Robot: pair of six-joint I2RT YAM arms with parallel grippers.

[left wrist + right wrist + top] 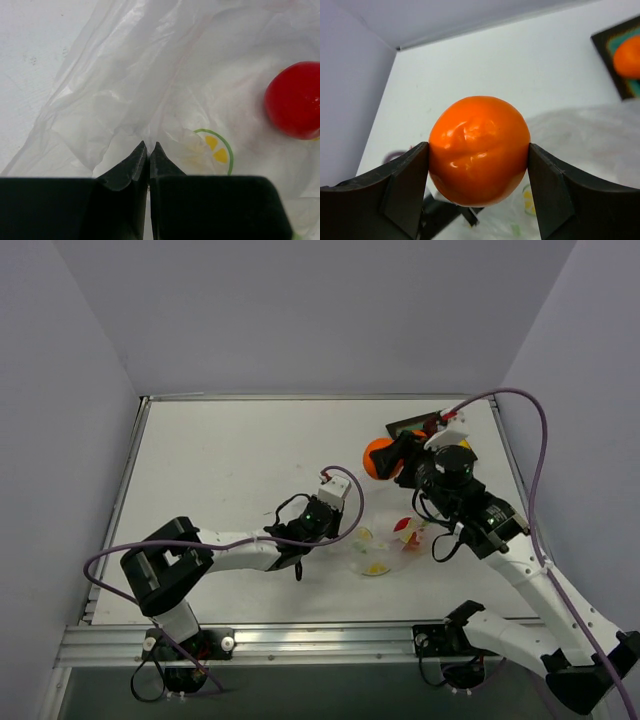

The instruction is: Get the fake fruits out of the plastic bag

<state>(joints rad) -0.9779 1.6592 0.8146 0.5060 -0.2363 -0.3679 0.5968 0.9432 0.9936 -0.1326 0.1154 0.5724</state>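
My right gripper [384,460] is shut on an orange ball [377,456] and holds it in the air above the table, left of the tray. In the right wrist view the ball [479,150] fills the gap between the fingers [407,175]. The clear plastic bag [385,545] with citrus prints lies crumpled on the table. My left gripper [148,146] is shut on a fold of the bag [150,75] at its left edge. A red apple [295,106] lies inside the bag and shows in the top view [403,527]. The pear is not clearly visible.
A dark square tray [605,42] with a teal centre sits at the far right and holds a second orange ball [627,56]. In the top view the tray [408,426] is mostly hidden by my right arm. Grey walls enclose the table.
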